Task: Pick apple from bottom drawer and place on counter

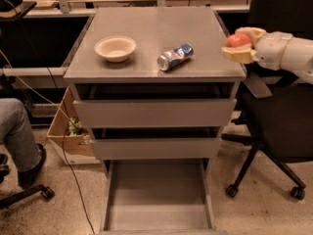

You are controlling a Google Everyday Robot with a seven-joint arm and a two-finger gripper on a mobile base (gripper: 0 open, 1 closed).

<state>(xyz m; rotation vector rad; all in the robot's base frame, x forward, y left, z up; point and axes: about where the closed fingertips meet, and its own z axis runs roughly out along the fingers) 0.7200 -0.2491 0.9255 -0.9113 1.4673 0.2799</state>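
readable text: none | can [175,57] label: illegible | tool [242,44]: just off desk [146,31] right edge, clasping apple [237,39]

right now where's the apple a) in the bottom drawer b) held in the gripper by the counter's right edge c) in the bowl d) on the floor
b: the apple is clamped in the gripper, up in the air at the right edge of the counter.

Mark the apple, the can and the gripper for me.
apple [238,39], camera view, red top.
can [174,57], camera view, mid-body.
gripper [234,45], camera view, between fingertips, beside the counter [146,33] right edge.
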